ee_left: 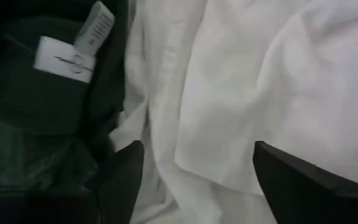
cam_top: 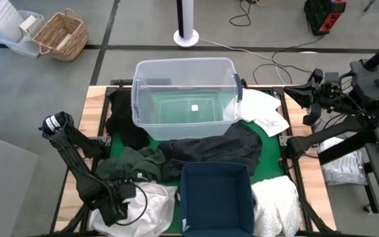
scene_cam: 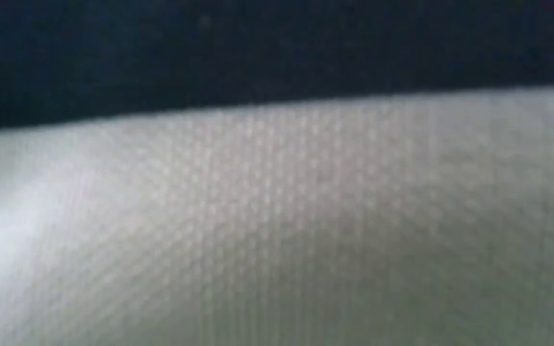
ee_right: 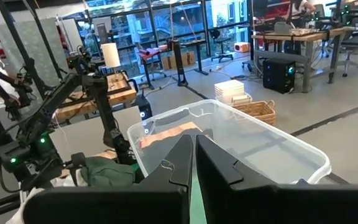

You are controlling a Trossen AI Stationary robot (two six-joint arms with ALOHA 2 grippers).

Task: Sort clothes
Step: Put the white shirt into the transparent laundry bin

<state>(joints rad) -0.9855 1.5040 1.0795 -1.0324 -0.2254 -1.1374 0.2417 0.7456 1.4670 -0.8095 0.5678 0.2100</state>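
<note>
My left gripper (ee_left: 197, 155) is open and points down over a crumpled white garment (cam_top: 149, 207) at the table's near left. One finger (ee_left: 124, 171) stands at the seam between this garment and a dark green garment (cam_top: 133, 164) that shows two white labels (ee_left: 64, 59). A black garment (cam_top: 209, 148) lies mid-table, another black one (cam_top: 120, 115) at the far left, and white ones at the near right (cam_top: 275, 204) and far right (cam_top: 262, 108). My right gripper (ee_right: 193, 155) is shut and held high past the table's right edge, touching nothing. My left gripper comes at the white garment's crumpled top (ee_left: 229, 124) from above, its open fingers on either side of a raised fold. Whether the fingertips touch the cloth, I cannot tell.
A clear plastic tub (cam_top: 137, 99) stands at the table's far middle. A navy square bin (cam_top: 184, 197) sits at the near middle, beside the left gripper. White cloth fills most of the low view (scene_cam: 277, 231) and blocks it. Baskets and a fan base stand on the floor beyond the table.
</note>
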